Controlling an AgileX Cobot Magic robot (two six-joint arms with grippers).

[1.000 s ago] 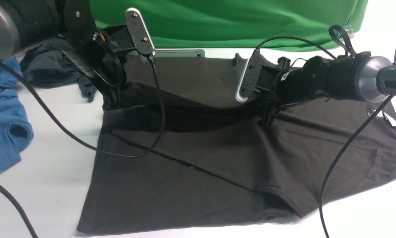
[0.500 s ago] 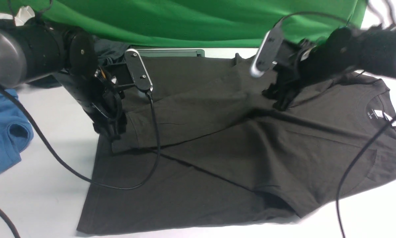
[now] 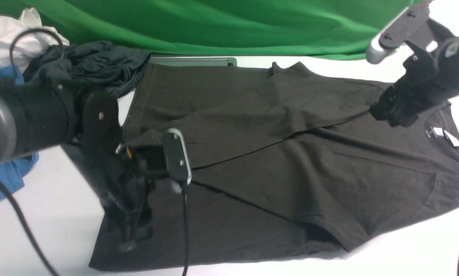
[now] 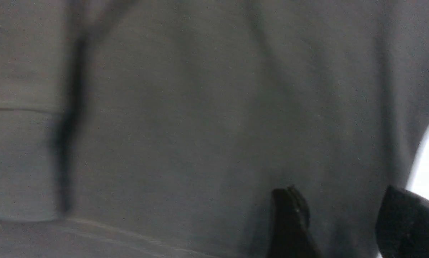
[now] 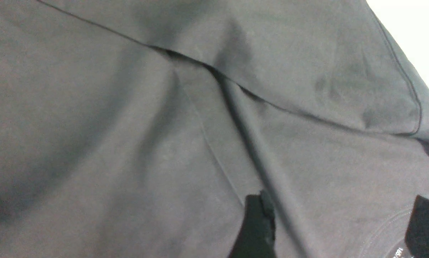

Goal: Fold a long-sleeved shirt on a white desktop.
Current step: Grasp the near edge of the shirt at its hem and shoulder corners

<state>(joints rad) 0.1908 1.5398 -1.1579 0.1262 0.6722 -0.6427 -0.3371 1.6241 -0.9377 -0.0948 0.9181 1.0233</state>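
Long-sleeved shirt [image 3: 275, 161] lies flat on white desktop [image 3: 53, 214], one sleeve folded across its body. Green backdrop [image 3: 233, 27] behind shirt, spare clothes pile [image 3: 95, 65] off its hem corner. Left gripper [image 4: 347, 229] over hem, right gripper [image 3: 393, 113] above collar: both open, holding nothing.

A black-brown long-sleeved cotton shirt [image 3: 290, 168] lies spread on the matte white desktop [image 3: 60, 245], one sleeve [image 3: 252, 126] folded across it; the blurred left gripper [image 3: 132, 230] seemingly hangs above its hem.
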